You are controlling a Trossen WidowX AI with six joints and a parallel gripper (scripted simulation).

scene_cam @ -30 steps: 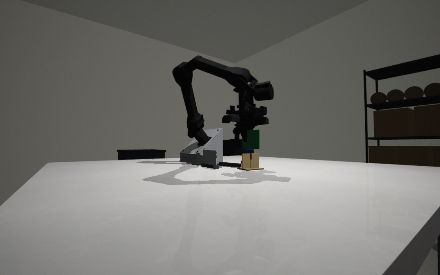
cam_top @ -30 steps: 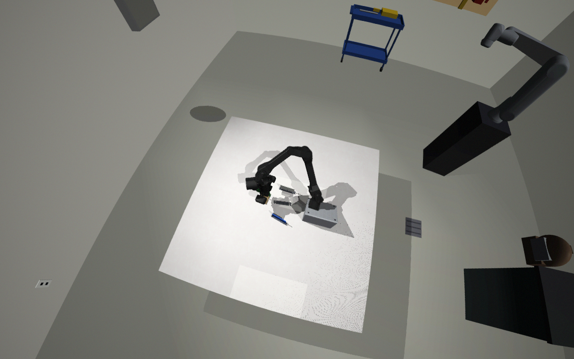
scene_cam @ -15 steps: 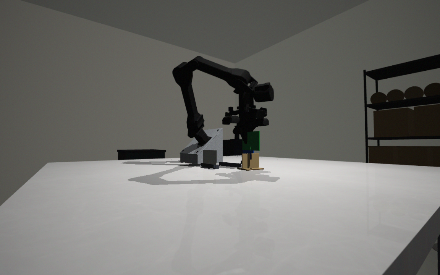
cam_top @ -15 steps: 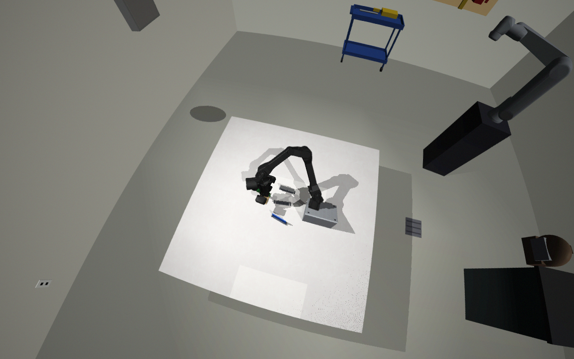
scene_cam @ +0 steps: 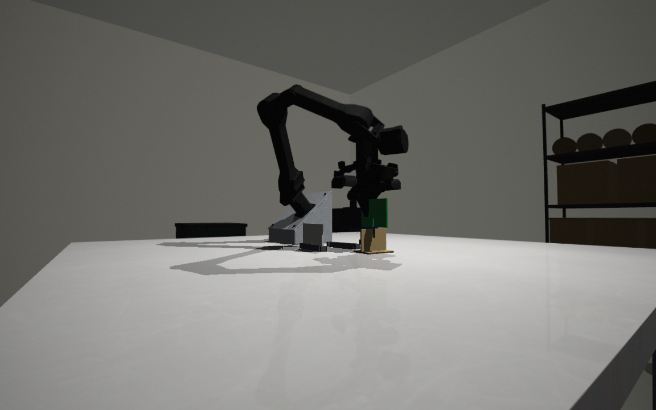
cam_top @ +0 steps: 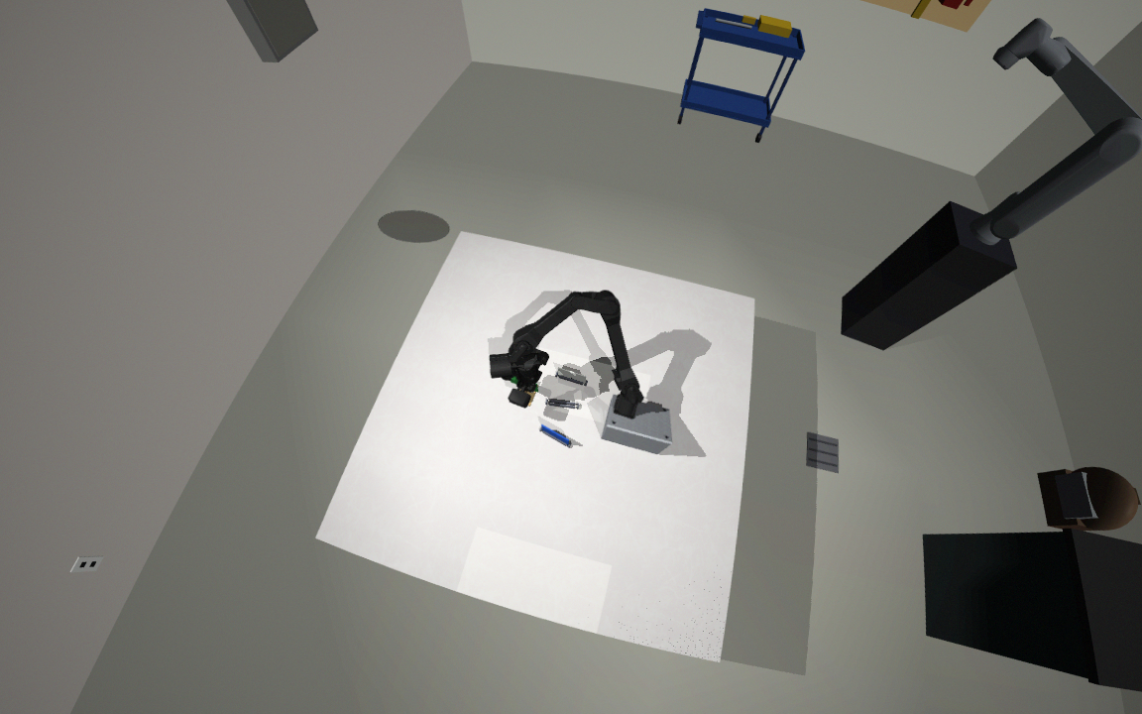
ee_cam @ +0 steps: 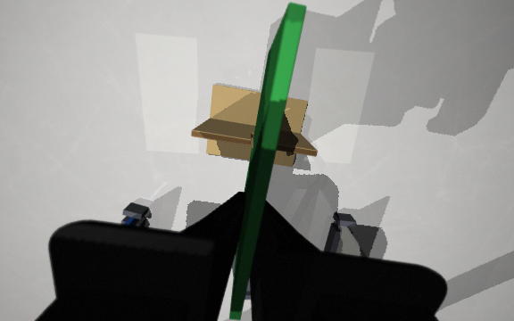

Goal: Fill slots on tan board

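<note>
From my remote station, going left to right in the exterior view, I have a grey wedge-shaped metal base (cam_top: 656, 441) (scene_cam: 324, 219) on the far part of a glossy white table (cam_top: 433, 497) (scene_cam: 269, 331), carrying my jointed black arm (cam_top: 622, 350) (scene_cam: 280, 147). Nearer than the base, a flat grey rectangular board (scene_cam: 313, 233) (ee_cam: 350, 242) stands upright in a low dark holder (scene_cam: 311, 247) (ee_cam: 344, 219). Just right of it lies another low dark holder (cam_top: 562, 404) (scene_cam: 342, 245). Farther right, an upright tan slotted board (scene_cam: 377, 239) (ee_cam: 232, 128) stands on its flat tan foot (scene_cam: 390, 251) (ee_cam: 235, 95). Directly above it, my black gripper (cam_top: 528, 383) (scene_cam: 367, 211) (ee_cam: 248, 201) points down, its fingers pinching a thin, flat green board (scene_cam: 378, 213) (ee_cam: 286, 67), upright and crosswise to the tan one. The green board's lower edge is at about the tan board's top edge, so it sits high, not fully seated; I cannot tell whether its notch has entered the slot. A blue board (cam_top: 554, 434) (ee_cam: 128, 221) shows at the lower left of the wrist view. At the far right is a black metal shelf unit (scene_cam: 545, 173).
</note>
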